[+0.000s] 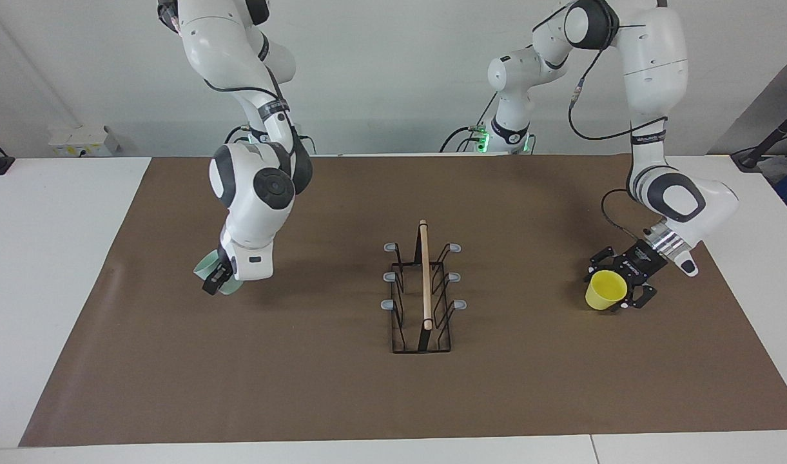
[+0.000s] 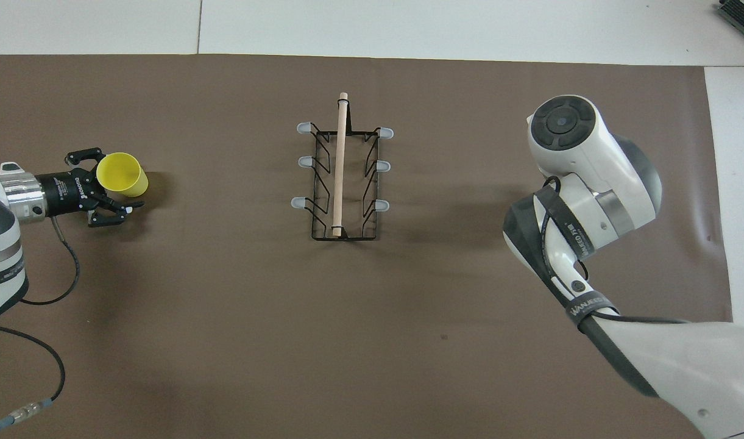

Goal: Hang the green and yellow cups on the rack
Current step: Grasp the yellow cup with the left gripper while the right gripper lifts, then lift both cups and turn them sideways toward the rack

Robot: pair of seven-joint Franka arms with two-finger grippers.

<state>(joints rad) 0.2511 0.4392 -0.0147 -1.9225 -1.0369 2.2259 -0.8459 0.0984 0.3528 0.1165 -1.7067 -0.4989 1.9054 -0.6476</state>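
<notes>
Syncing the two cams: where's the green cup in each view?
Facing view: green cup sits in the right hand, low over the mat toward the right arm's end of the table.
Overhead view: not visible; the right arm's wrist covers it.
Shared landmark: the rack, mid-table.

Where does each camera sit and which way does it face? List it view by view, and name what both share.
Facing view: high across the table, looking at both robots; whole arms show, the right gripper on the green cup, the left gripper on the yellow cup.
Overhead view: high above the robots' end, looking steeply down; arms enter from the sides, and the right arm's wrist hides its gripper and cup.
Shared: the rack, the brown mat, the yellow cup, the left gripper.
</notes>
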